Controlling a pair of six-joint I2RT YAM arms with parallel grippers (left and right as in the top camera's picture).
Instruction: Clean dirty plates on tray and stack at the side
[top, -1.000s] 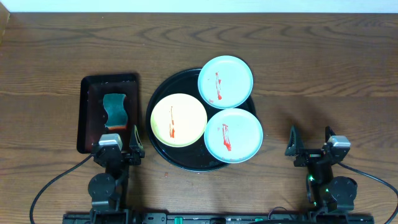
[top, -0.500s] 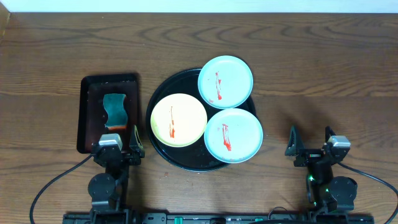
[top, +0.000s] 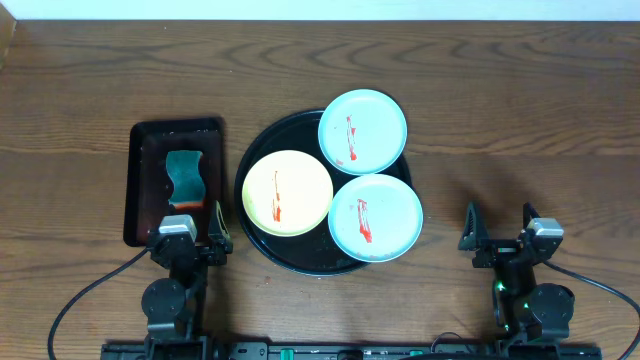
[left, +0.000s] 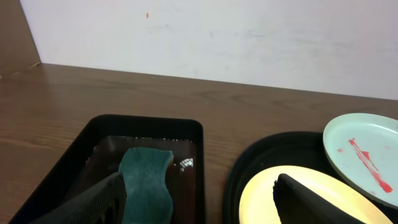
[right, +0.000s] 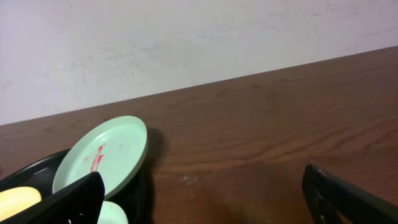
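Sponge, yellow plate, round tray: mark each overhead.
sponge (top: 183, 177), overhead view, middle of its top.
yellow plate (top: 303, 188), overhead view, bare surface right of the streak.
round tray (top: 300, 254), overhead view, bare floor below the yellow plate.

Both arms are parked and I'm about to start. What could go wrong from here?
The far blue-green plate sits tilted over the rim of the round tray; pressing it may tip it. The near blue-green plate and yellow plate crowd against it, so lifting one may drag another. The sponge lies in the wet-looking rectangular tray and may drip.
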